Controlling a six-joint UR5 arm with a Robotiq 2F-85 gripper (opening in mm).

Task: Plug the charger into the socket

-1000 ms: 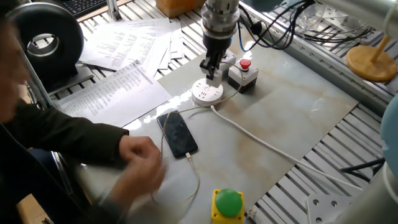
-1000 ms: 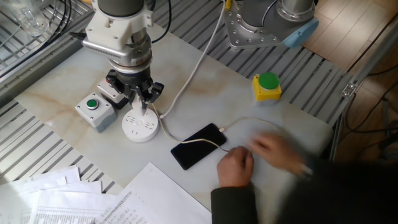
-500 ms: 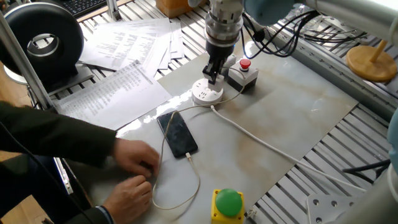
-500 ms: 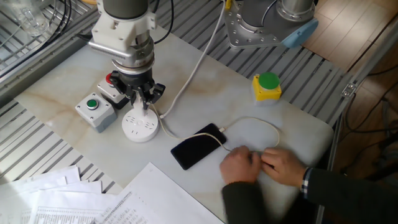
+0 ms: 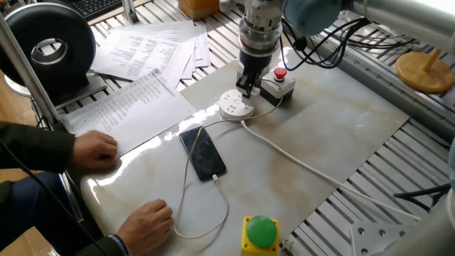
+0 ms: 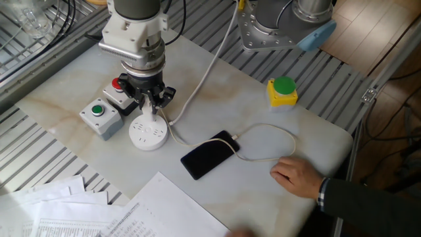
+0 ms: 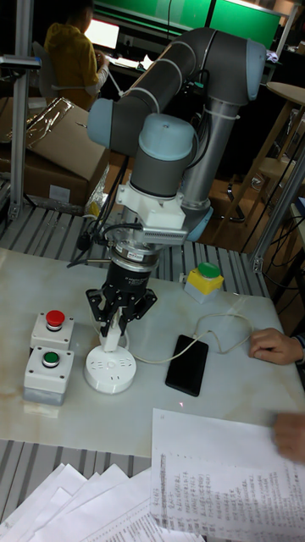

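White charger [image 7: 111,339] pinched in gripper [image 7: 116,329], held just above round socket hub [image 7: 110,373] near its rear edge, cable trailing to smartphone [image 7: 188,364]; grasp and approach done, prongs apparently not seated, insertion left

In the tall fixed view, the socket [image 7: 110,373] lies on the table [image 7: 51,423], right of the two button boxes [image 7: 47,351]. The smartphone [image 7: 187,364] lies right of it, with the yellow box [image 7: 203,282] farther back.
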